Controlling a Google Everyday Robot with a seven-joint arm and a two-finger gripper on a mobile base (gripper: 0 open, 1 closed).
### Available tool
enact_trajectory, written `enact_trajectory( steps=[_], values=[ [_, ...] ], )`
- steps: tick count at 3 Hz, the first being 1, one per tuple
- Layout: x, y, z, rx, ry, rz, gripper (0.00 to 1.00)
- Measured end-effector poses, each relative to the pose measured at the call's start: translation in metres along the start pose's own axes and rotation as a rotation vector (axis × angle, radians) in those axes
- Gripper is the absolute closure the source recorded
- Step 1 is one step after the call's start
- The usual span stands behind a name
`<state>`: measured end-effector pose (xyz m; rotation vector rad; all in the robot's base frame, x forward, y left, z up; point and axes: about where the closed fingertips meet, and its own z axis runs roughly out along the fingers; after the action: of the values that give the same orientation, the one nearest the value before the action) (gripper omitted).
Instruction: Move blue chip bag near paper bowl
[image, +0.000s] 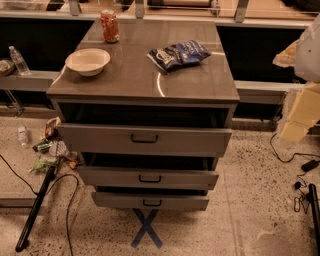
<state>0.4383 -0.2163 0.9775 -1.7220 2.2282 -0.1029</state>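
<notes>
The blue chip bag (178, 54) lies flat on the grey cabinet top (135, 82), right of centre, with its white patch towards the left. The paper bowl (88, 61) stands upright and empty near the top's left edge, roughly a bowl-width and a half away from the bag. My gripper (299, 112) shows as blurred cream and white parts at the frame's right edge. It is off to the right of the cabinet, apart from the bag, and holds nothing that I can see.
An orange-red soda can (110, 26) stands upright at the back left of the top, behind the bowl. The cabinet's three drawers (145, 139) are pulled partly open. Litter and a bottle (22, 135) lie on the floor at left, and cables (292, 155) at right.
</notes>
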Motion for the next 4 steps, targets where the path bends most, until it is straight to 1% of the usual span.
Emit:
enact_trajectory(
  steps=[1,2,3,4],
  values=[
    [0.000,0.000,0.000,0.000,0.000,0.000,0.00],
    [-0.003,-0.014,0.006,0.026,-0.043,0.034,0.00],
    [-0.023,-0.105,0.043,0.101,-0.336,0.231,0.00],
    [-0.047,-0.176,0.060,0.183,-0.542,0.325,0.00]
  ],
)
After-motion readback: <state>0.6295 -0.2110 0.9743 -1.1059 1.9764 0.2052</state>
